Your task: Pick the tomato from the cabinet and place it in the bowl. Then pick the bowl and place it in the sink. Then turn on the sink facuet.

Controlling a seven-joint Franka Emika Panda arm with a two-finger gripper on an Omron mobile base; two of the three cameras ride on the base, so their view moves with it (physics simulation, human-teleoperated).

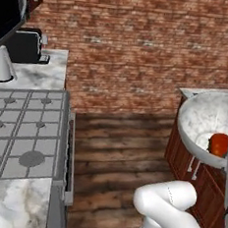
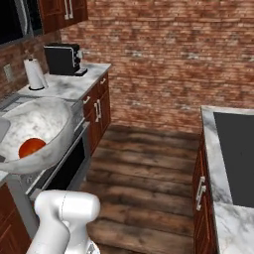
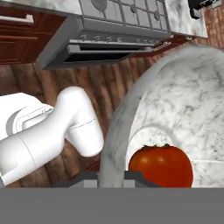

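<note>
Above the wood floor (image 2: 149, 173), gripper (image 3: 111, 177) clenched on bowl (image 3: 175, 100) rim, tomato (image 3: 161, 165) inside.

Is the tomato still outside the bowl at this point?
No, the tomato lies inside the bowl, resting on its marbled bottom in the hand view.

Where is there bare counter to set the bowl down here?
Free: marble corner in front of the stove; marble strip beside the dark basin. Crowded: back counter with paper towel roll and coffee machine. The bowl holds the tomato.
</note>
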